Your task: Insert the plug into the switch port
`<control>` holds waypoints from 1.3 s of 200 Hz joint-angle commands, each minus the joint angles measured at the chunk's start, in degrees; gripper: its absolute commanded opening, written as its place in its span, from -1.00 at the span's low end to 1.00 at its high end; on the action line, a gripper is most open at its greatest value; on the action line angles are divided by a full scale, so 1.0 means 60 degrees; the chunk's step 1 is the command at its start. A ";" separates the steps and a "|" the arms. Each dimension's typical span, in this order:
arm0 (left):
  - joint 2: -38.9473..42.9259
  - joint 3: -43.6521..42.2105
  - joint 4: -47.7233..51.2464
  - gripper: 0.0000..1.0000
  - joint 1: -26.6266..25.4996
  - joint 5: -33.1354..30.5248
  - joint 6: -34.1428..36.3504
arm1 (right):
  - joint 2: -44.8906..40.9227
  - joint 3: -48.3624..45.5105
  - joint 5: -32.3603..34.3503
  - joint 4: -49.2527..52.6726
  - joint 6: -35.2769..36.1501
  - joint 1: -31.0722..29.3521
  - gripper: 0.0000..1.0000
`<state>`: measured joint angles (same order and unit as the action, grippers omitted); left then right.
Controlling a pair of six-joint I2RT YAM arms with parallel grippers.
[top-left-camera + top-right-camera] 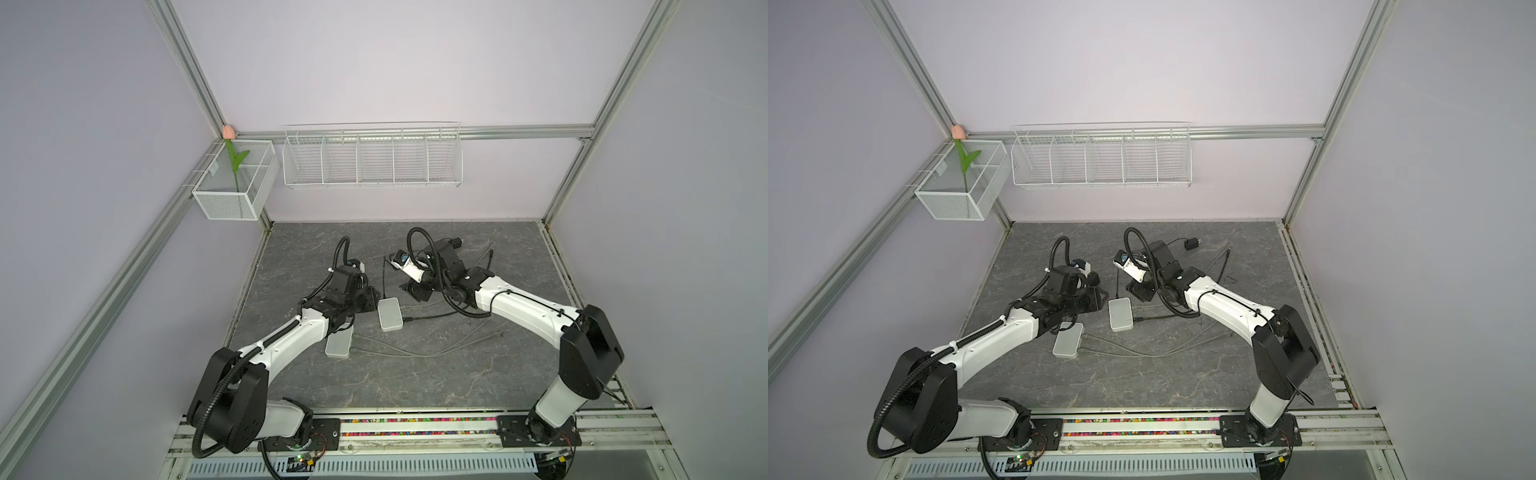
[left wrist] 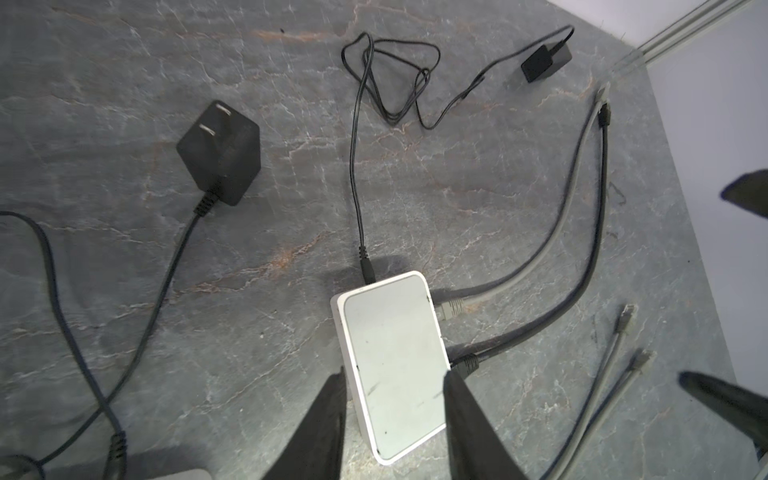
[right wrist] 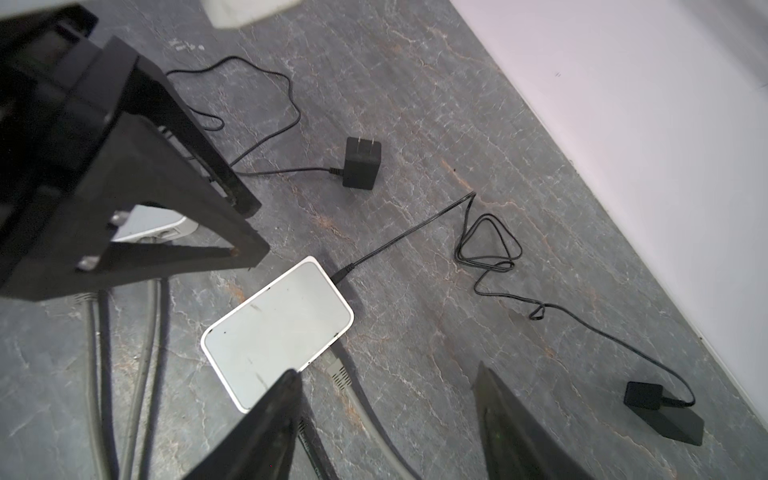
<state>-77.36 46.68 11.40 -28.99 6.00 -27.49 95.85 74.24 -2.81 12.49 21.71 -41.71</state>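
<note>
Grey plug (image 3: 336, 369) sits in the switch (image 3: 278, 328) side port and looks seated; its axis points out toward the right arm. Right gripper (image 3: 386, 368) is nearest, over it, wide open, empty. Left gripper (image 2: 394, 374) is open above and short of the switch, not clamping it. Left wrist view also shows a black plug (image 2: 467, 362) in; right wrist view hides it.

No text, label, brand or number is legible anywhere.
</note>
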 commanded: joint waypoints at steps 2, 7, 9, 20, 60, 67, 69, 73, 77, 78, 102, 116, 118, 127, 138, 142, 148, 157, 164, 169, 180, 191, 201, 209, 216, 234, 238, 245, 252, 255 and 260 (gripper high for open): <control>0.0537 0.0308 0.0606 -0.19 -0.0031 -0.0578 0.0179 | -0.0632 -0.0297 -0.0226 0.0107 -0.0436 0.0082 0.40; 0.0679 0.0310 0.0679 -0.18 -0.0031 -0.0657 0.0163 | -0.0784 -0.0399 -0.0181 0.0069 -0.0476 0.0096 0.41; 0.0718 0.0307 0.0712 -0.18 -0.0031 -0.0687 0.0159 | -0.0858 -0.0451 -0.0174 0.0042 -0.0500 0.0108 0.41; 0.1072 0.0240 0.0822 -0.15 -0.0031 -0.0944 0.0051 | -0.1235 -0.0752 -0.0114 -0.0149 -0.0681 0.0200 0.46; 0.2639 -0.0467 0.0616 -0.10 -0.0031 -0.2165 0.0067 | -0.2409 -0.1626 -0.0229 -0.0580 -0.1608 0.0741 0.72; 0.2894 -0.0520 0.0658 -0.09 -0.0031 -0.2378 0.0102 | -0.2558 -0.1765 -0.0206 -0.0615 -0.1727 0.0809 0.74; 0.2942 -0.0530 0.0684 -0.09 -0.0031 -0.2425 0.0114 | -0.2624 -0.1796 -0.0202 -0.0627 -0.1769 0.0842 0.74; 0.3084 -0.0535 0.0760 -0.07 -0.0035 -0.2560 0.0127 | -0.2744 -0.1874 -0.0192 -0.0654 -0.1845 0.0877 0.74; 0.3214 -0.0537 0.0828 -0.07 -0.0033 -0.2684 0.0160 | -0.2848 -0.1946 -0.0200 -0.0689 -0.1922 0.0921 0.76; 0.3242 -0.0525 0.0848 -0.07 -0.0032 -0.2721 0.0166 | -0.2871 -0.1974 -0.0203 -0.0697 -0.1943 0.0926 0.76; 0.3853 -0.0460 0.1319 -0.05 -0.0031 -0.3476 0.0309 | -0.3525 -0.2397 -0.0042 -0.0831 -0.2361 0.1046 0.79; 0.4215 -0.0516 0.1479 -0.03 -0.0033 -0.3993 0.0395 | -0.3872 -0.2673 0.0333 -0.0923 -0.2559 0.1065 0.78; 0.4271 -0.0525 0.1490 -0.03 -0.0032 -0.4055 0.0403 | -0.3937 -0.2712 0.0416 -0.0935 -0.2592 0.1064 0.78; 0.4512 -0.0621 0.1537 -0.02 -0.0032 -0.4431 0.0489 | -0.4174 -0.2837 0.0889 -0.0905 -0.2866 0.1096 0.78; 0.4802 -0.0805 0.1520 -0.01 -0.0031 -0.4923 0.0545 | -0.4411 -0.2866 0.1362 -0.0688 -0.3085 0.1124 0.78; 0.4908 -0.0879 0.1485 0.00 -0.0031 -0.5084 0.0584 | -0.4487 -0.2866 0.1549 -0.0573 -0.3128 0.1122 0.78; 0.5038 -0.1003 0.1399 0.02 -0.0031 -0.5370 0.0628 | -0.4629 -0.2876 0.1758 -0.0443 -0.3150 0.1122 0.78; 0.5202 -0.1176 0.1288 0.04 -0.0032 -0.5760 0.0677 | -0.4900 -0.3019 0.2125 -0.0412 -0.3211 0.1127 0.78; 0.5305 -0.1283 0.1227 0.06 -0.0033 -0.6024 0.0710 | -0.5124 -0.3139 0.2377 -0.0406 -0.3274 0.1138 0.78; 0.5358 -0.1360 0.1134 0.06 -0.0031 -0.6166 0.0800 | -0.5336 -0.3301 0.2638 -0.0466 -0.3316 0.1151 0.78; 0.5451 -0.1513 0.0986 0.08 -0.0031 -0.6431 0.0920 | -0.5762 -0.3593 0.3065 -0.0567 -0.3341 0.1164 0.78; 0.5492 -0.1621 0.0932 0.09 -0.0031 -0.6721 0.0976 | -0.6249 -0.3905 0.3648 -0.0658 -0.3435 0.1179 0.78; 0.5475 -0.1681 0.0916 0.11 -0.0035 -0.6936 0.1013 | -0.6660 -0.4352 0.4230 -0.0728 -0.3472 0.1213 0.78; 0.5446 -0.1725 0.0886 0.12 -0.0031 -0.7104 0.1057 | -0.7004 -0.4641 0.4712 -0.0795 -0.3485 0.1236 0.78; 0.5404 -0.1758 0.0855 0.13 -0.0031 -0.7243 0.1113 | -0.7288 -0.4893 0.5127 -0.0856 -0.3523 0.1286 0.78; 0.5258 -0.1820 0.0768 0.14 -0.0032 -0.7475 0.1224 | -0.8008 -0.5464 0.5525 -0.0880 -0.3622 0.1533 0.78; 0.5226 -0.1831 0.0744 0.15 -0.0032 -0.7475 0.1246 | -0.8133 -0.5569 0.5605 -0.0872 -0.3654 0.1577 0.78; 0.5184 -0.1868 0.0642 0.15 -0.0031 -0.7478 0.1313 | -0.8377 -0.5748 0.5707 -0.0867 -0.3720 0.1663 0.78; 0.5177 -0.1904 0.0553 0.15 -0.0031 -0.7760 0.1384 | -0.8585 -0.5894 0.5809 -0.0817 -0.3792 0.1763 0.78; 0.5187 -0.1925 0.0524 0.15 -0.0031 -0.7779 0.1411 | -0.8672 -0.5953 0.5849 -0.0785 -0.3815 0.1810 0.78; 0.5175 -0.1948 0.0457 0.16 -0.0035 -0.7800 0.1418 | -0.8803 -0.6050 0.5942 -0.0752 -0.3856 0.1863 0.78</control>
<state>-46.13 36.01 16.51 -28.99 -36.51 -20.69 46.59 40.71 27.09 8.67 1.56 -31.97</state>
